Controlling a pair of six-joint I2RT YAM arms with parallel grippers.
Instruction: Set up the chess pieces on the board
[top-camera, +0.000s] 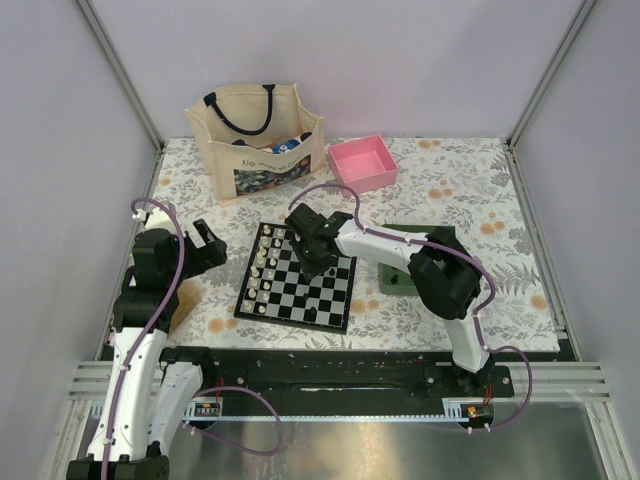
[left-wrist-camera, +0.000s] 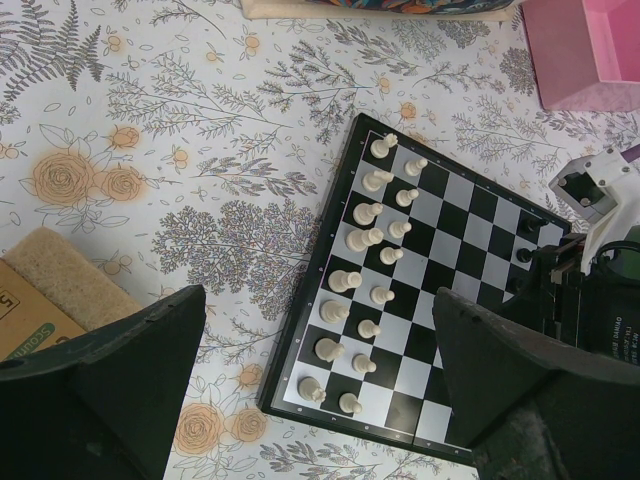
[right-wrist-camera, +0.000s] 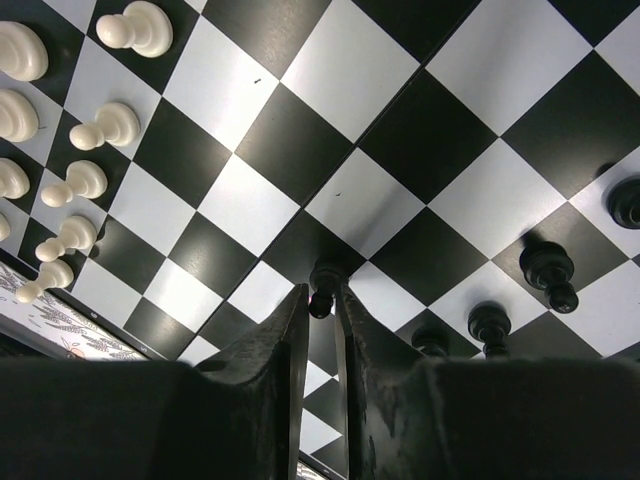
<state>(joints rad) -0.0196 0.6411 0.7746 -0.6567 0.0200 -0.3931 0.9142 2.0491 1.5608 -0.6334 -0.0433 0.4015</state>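
Right jaws pinch a black piece (right-wrist-camera: 322, 290), other black chessmen (right-wrist-camera: 548, 270) just beside.

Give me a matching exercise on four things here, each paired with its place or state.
Things: 1 left gripper; 2 right gripper; 3 cream-white chessmen; 4 pink box.
Places and states: A in two lines along the board's left edge; B open, beside the board; C at the table's far side; D closed on a black chess piece.
Pairs: 1-B; 2-D; 3-A; 4-C.
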